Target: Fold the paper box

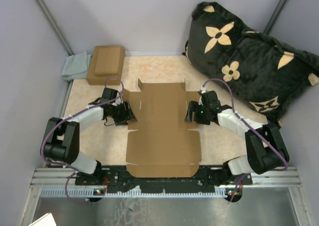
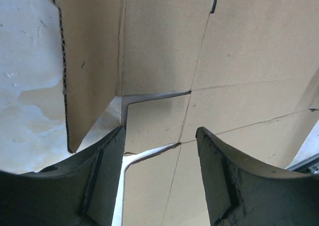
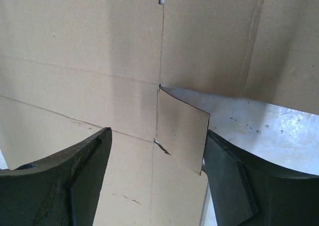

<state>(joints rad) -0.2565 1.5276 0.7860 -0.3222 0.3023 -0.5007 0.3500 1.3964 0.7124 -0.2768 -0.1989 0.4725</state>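
Two grippers flank the unfolded paper box [image 1: 162, 136]: left gripper [image 1: 131, 113] at its left edge, right gripper [image 1: 190, 113] at its right. Both stand wide open.

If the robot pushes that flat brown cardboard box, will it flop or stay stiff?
The paper box probably stays stiff in its panels but bends along the score lines crossing it. Lying flat and thin, it likely slides easily and feels light.

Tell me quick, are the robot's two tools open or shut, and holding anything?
Left tool: open, at the edge of the paper box, gripping nothing.
Right tool: open, gripping nothing too.
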